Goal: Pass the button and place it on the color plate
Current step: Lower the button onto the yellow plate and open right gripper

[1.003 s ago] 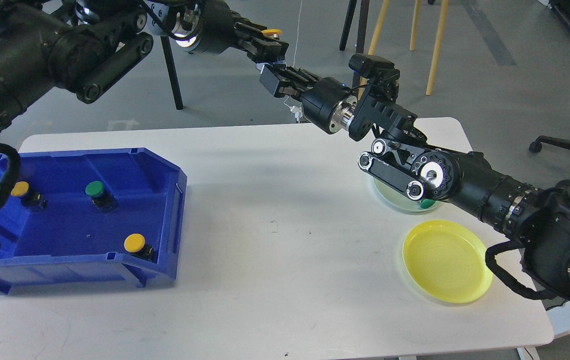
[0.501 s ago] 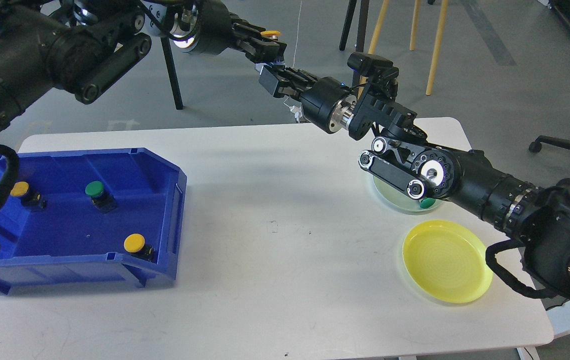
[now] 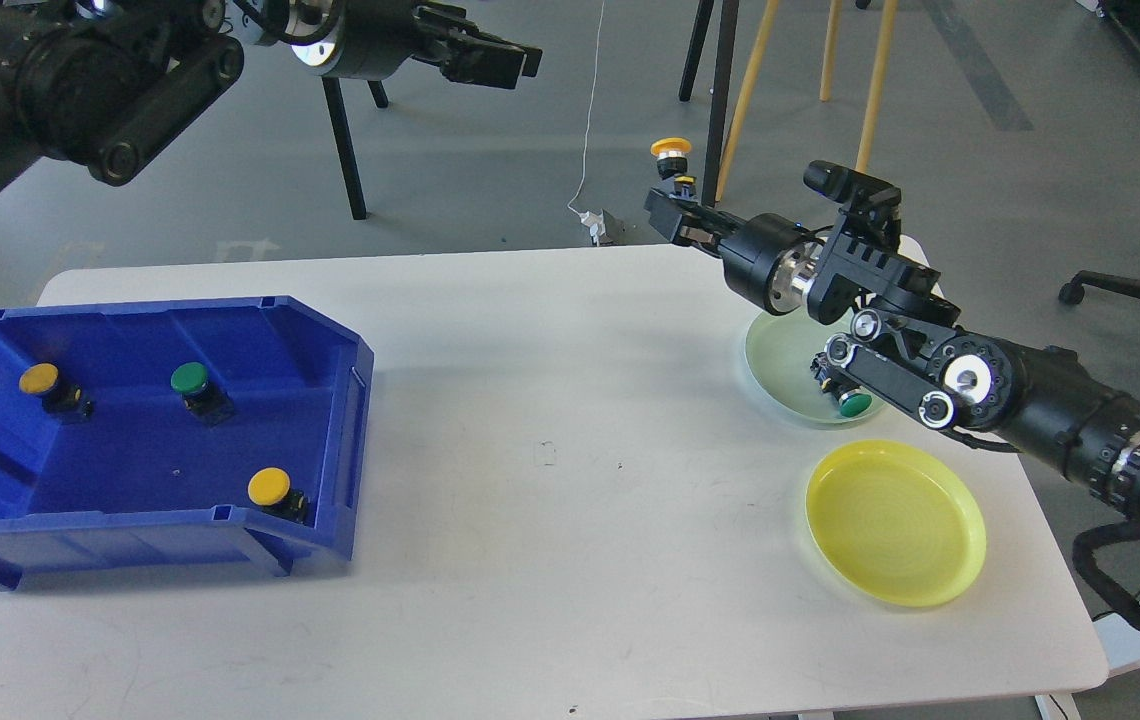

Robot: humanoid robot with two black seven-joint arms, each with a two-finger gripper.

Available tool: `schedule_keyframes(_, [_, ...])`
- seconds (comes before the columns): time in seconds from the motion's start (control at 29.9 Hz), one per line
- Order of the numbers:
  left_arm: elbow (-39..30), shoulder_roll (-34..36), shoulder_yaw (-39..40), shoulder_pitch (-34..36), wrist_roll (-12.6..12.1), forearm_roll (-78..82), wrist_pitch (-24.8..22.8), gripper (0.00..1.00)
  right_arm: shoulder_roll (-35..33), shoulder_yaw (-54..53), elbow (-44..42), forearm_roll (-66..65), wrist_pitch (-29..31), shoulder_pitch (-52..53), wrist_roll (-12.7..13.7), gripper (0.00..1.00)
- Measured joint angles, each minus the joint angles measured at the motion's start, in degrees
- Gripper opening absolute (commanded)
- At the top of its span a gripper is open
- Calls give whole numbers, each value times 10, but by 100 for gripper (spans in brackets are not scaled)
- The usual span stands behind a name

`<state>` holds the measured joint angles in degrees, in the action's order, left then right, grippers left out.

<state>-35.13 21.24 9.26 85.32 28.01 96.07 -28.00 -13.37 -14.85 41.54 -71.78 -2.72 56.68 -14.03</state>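
Above the white tabletop (image 3: 550, 400), the handover is done: the left gripper (image 3: 515, 62) has pulled away, jaws empty and slightly apart, while the right gripper (image 3: 675, 205) now holds the yellow-capped push button (image 3: 671, 155), bound for the round yellow plastic plate (image 3: 895, 522).

Open table (image 3: 550, 400) is lying between the bin (image 3: 350, 400) and my plates; my right arm (image 3: 980, 385) is overhanging the green plate (image 3: 780, 350).

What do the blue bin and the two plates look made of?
Blue bin: moulded plastic by the look, slightly glossy, with formed rims and ribs. Yellow plate: likely thin plastic, a bit translucent, with fine concentric rings. Green plate: seems the same, paler and see-through at the edge. None can be confirmed by sight alone.
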Motion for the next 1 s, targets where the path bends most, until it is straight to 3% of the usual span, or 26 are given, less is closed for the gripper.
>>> schedule_keyframes(0.33, [-5, 47, 1, -32, 0, 0, 0, 99, -187, 22, 144, 1, 124, -81, 10, 18])
schedule_keyframes(0.77, [-4, 54, 2, -45, 0, -2, 0, 99, -363, 60, 323, 7, 185, -155, 11, 23])
schedule_keyframes(1.0, [-4, 61, 2, -47, 0, -3, 0, 99, -397, 76, 333, 7, 191, -186, 14, 32])
